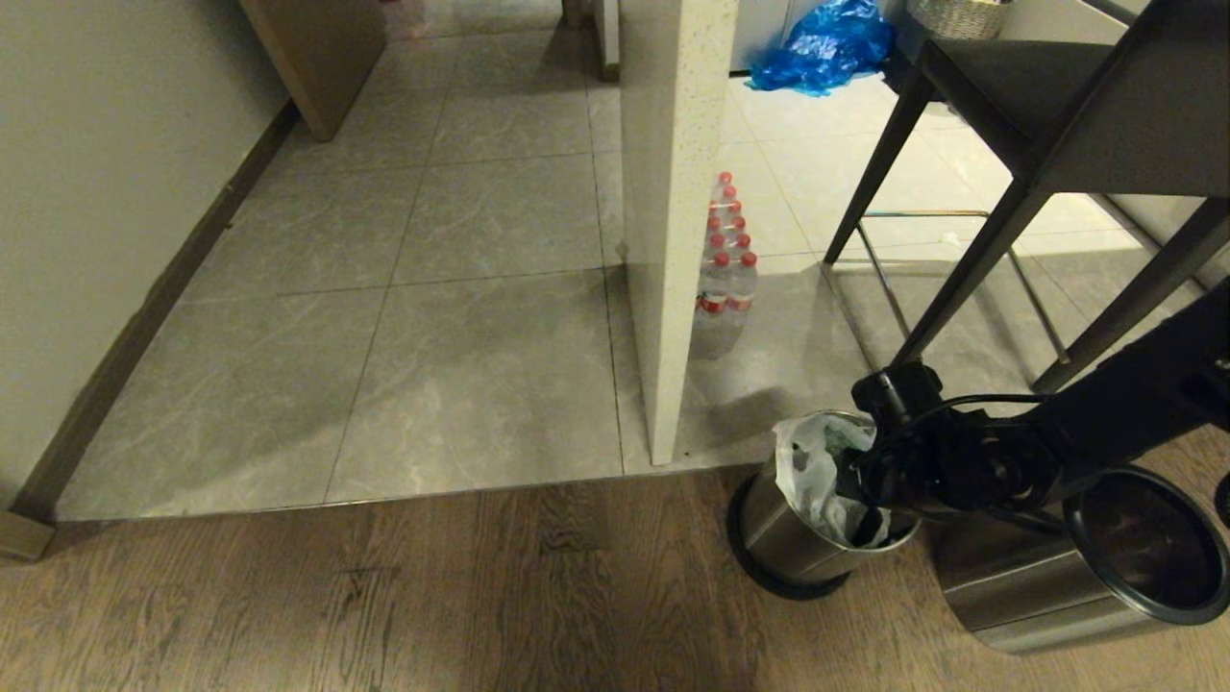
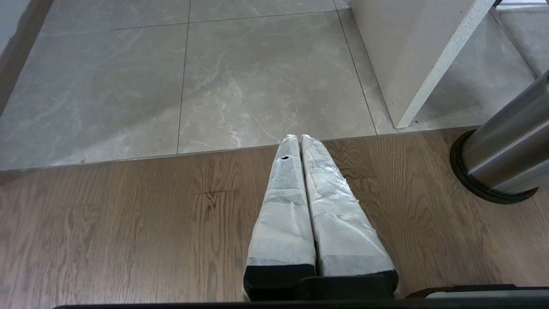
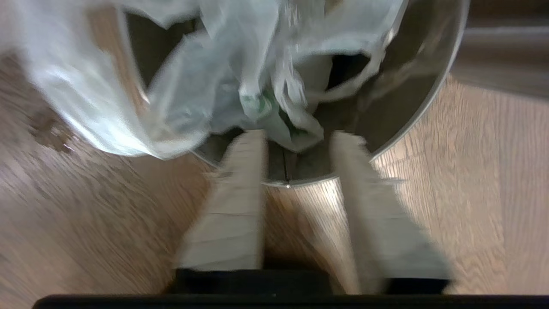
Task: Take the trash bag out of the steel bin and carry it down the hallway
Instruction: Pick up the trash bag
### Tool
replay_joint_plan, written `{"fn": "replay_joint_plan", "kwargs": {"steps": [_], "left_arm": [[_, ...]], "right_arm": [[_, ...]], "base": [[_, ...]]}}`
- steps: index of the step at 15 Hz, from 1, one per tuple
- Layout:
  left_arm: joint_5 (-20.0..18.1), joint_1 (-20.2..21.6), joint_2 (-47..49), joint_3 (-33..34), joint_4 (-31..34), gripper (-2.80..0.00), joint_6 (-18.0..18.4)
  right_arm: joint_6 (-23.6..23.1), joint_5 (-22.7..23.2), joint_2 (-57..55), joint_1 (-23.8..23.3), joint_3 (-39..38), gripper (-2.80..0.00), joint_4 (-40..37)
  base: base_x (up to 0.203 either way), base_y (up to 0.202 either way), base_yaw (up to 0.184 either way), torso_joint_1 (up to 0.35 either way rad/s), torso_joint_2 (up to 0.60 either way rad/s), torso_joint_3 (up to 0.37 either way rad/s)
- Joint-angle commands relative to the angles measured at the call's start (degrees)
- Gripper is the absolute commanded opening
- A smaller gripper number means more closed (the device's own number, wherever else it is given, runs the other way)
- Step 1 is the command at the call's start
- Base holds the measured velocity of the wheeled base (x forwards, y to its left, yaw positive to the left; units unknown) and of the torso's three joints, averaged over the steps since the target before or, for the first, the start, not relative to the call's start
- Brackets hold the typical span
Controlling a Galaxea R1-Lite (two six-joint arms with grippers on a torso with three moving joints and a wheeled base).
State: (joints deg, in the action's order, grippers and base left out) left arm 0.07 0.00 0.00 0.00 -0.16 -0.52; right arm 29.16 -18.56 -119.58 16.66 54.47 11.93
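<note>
Trash bag (image 3: 257, 86) beyond parted end effector (image 3: 296, 146)

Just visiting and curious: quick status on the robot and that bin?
Right gripper open at the steel bin's mouth. Trash bag still inside, not gripped. Left gripper shut, idle. Stool legs close behind.

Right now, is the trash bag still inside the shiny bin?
Yes, inside. The trash bag bunches out of the steel bin mouth, and the open right gripper isn't holding it.
</note>
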Motion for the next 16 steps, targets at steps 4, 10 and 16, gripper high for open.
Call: {"fn": "replay_joint_plan", "kwargs": {"steps": [4,10,16], "left_arm": [[0.0,0.0,-0.1,0.0,0.0,-2.80,0.0],[0.0,0.0,-0.1,0.0,0.0,-2.80,0.0],[0.0,0.0,-0.1,0.0,0.0,-2.80,0.0]], "right_arm": [[0.3,0.0,-3.9,0.0,-0.7,0.00,0.2],[5.2,2.0,-8.9,-0.1,-0.2,0.00,7.8],[5.7,3.2,-8.6,-0.4,-1.4,0.00,8.4]], "base": [[0.000,0.000,0.000,0.000,0.00,0.000],[0.000,0.000,0.000,0.000,0.00,0.000],[0.000,0.000,0.000,0.000,0.00,0.000]]}}
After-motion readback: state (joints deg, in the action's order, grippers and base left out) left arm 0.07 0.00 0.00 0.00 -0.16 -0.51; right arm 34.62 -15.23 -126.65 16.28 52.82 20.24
